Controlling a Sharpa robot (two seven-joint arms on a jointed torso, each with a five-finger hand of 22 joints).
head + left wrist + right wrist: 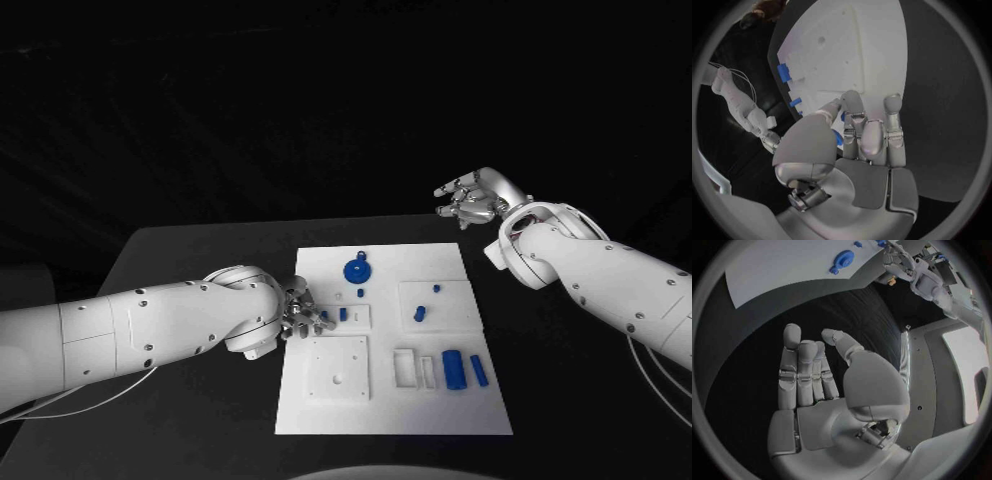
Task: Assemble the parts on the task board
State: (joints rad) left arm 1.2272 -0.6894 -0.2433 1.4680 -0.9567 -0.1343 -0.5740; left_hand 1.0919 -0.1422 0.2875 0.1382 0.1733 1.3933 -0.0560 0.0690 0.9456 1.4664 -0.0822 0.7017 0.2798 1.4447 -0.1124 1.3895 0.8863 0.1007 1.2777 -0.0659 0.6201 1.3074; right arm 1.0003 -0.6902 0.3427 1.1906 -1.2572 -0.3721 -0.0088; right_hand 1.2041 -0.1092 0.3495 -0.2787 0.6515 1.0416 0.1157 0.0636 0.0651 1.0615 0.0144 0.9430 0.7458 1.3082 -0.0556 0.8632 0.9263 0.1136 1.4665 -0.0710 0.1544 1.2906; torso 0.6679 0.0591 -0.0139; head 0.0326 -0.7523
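The white task board [325,415] lies in the middle of the table. On it are a round blue part [356,270], small blue pieces [418,312] and two blue cylinders [453,368]. My left hand [296,312] reaches over the board's left edge, with its fingers next to two small blue pieces [343,313]. In the left wrist view a blue piece [837,139] shows between the thumb and fingers [873,135], but I cannot tell whether it is gripped. My right hand [469,200] is raised beyond the board's far right corner, its fingers partly bent, holding nothing [811,385].
A raised white block [339,368] with holes sits at the board's near left. Beside it are white slots [415,368]. The black table [202,260] surrounds the board on every side.
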